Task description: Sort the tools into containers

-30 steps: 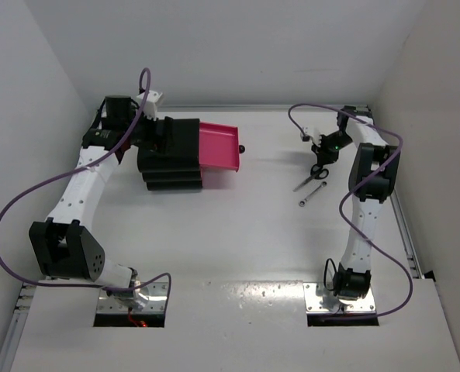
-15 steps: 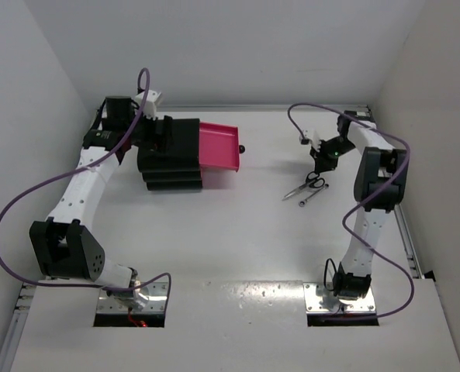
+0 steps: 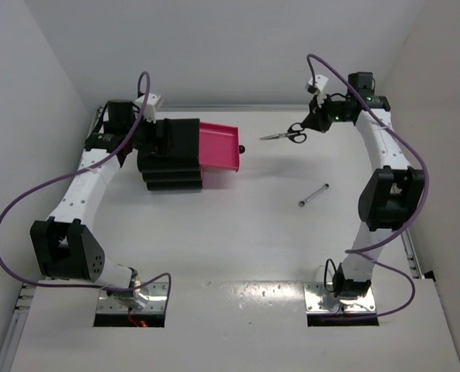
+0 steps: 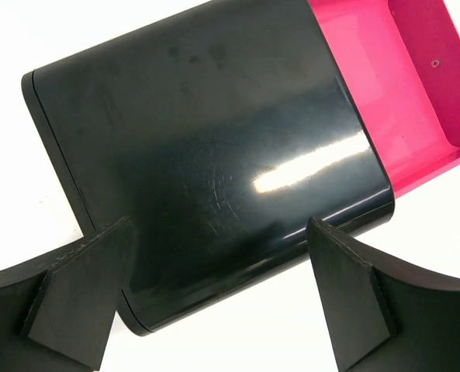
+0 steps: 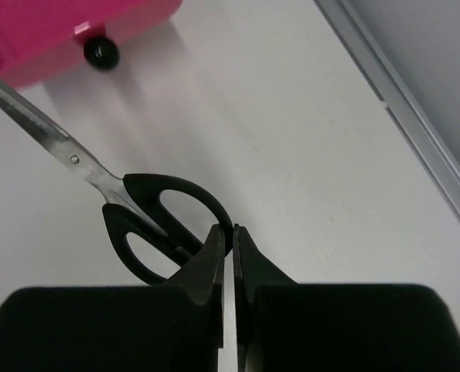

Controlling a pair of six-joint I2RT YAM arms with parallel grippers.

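Observation:
My right gripper (image 3: 313, 124) is shut on the handle loop of black-handled scissors (image 3: 285, 136) and holds them in the air, blades pointing left toward the open pink top drawer (image 3: 218, 146). In the right wrist view the fingers (image 5: 231, 232) pinch the loop of the scissors (image 5: 109, 186), with the drawer's black knob (image 5: 102, 53) beyond. A slim silver wrench (image 3: 313, 194) lies on the table. My left gripper (image 3: 158, 133) is open, its fingers straddling the black cabinet (image 4: 206, 147). No yellow-handled pliers are in view.
The cabinet (image 3: 171, 155) stands at the back left with two lower drawers closed. A metal rail (image 5: 400, 108) runs along the table's right edge. White walls close in the back and both sides.
My right gripper has lifted the scissors off the table beside the wrench and carried them up and back, toward the open drawer. The left arm and the wrench have not moved.

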